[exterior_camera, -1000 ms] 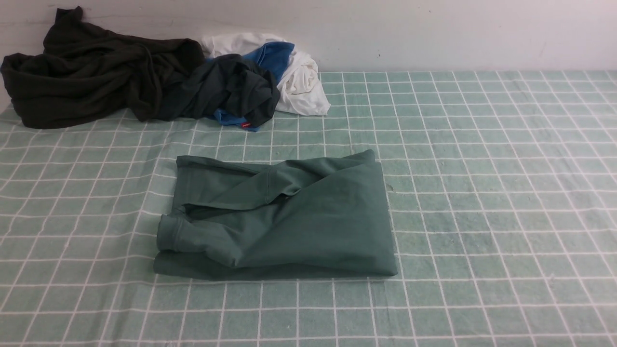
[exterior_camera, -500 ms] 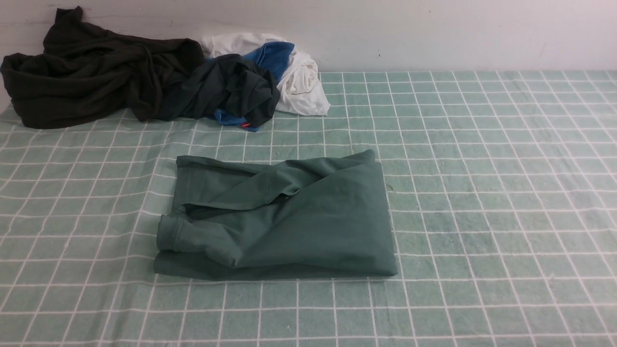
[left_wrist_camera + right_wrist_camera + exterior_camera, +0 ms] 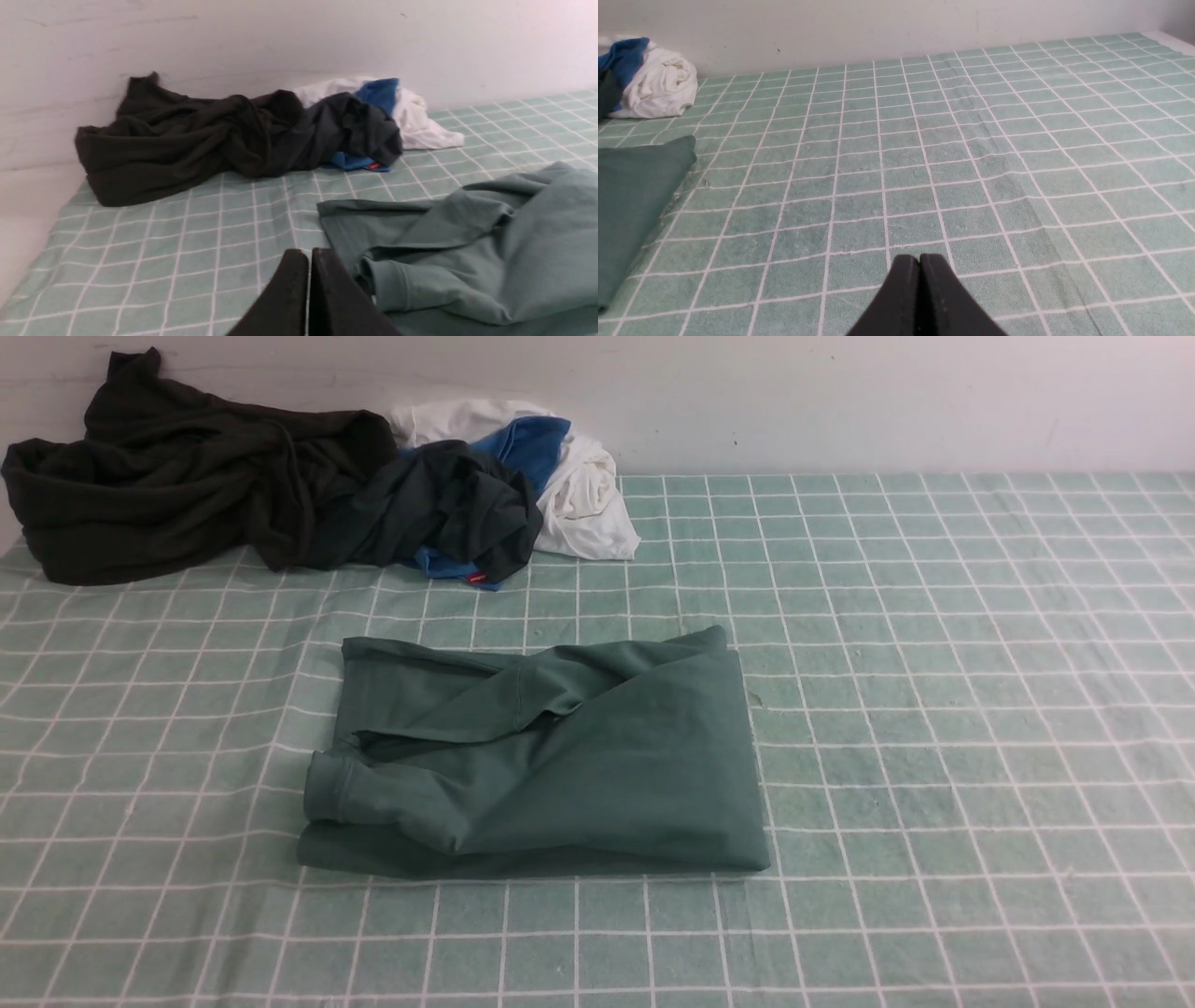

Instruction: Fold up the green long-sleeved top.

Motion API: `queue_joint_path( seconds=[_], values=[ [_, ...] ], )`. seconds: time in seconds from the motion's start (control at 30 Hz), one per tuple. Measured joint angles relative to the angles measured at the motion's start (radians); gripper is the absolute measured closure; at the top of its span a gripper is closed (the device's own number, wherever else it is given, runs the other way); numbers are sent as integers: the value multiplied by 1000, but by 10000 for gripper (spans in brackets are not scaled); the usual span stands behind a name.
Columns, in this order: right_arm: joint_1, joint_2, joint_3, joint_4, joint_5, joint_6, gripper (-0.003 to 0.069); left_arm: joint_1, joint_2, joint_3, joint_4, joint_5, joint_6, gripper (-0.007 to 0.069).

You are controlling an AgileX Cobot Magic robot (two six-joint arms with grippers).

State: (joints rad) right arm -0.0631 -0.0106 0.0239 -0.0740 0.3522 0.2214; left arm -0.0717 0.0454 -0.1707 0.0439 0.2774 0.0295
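One pale green checked cloth (image 3: 934, 709) covers the whole work surface, white grid lines all over it. On it sit four garments by count. Biggest is the blackish dark-olive garment (image 3: 177, 476), bunched at the far left against the wall. Next, the green long-sleeved top (image 3: 579, 765), lying folded into a rough rectangle mid-cloth, a bit left of centre, one cuffed sleeve draped across its left side. Then a dark grey-green garment (image 3: 457, 509) piled on a blue and white cloth (image 3: 583, 490), just right of the olive heap.

The front view shows no arms at all. Only the wrist views catch the pincers: the left gripper (image 3: 309, 254) is clenched on nothing, held high above the table, well short of the top; the right gripper (image 3: 920, 259) is clenched and empty too, over bare cloth well right of the top.

A tiny red tag (image 3: 476, 578) shows on the blue fabric, too small to read.
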Motion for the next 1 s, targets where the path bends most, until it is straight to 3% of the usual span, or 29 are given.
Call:
queue_joint_path(
  seconds=[0.23,0.43,1.0],
  values=[
    [0,0,0,0,0,0,673,62,-56,192,-34,-47,5,628],
    [0,0,0,0,1,0,673,62,-56,194,-44,44,7,628],
    [0,0,0,0,1,0,673,63,-56,192,-44,55,7,628]
  ],
)
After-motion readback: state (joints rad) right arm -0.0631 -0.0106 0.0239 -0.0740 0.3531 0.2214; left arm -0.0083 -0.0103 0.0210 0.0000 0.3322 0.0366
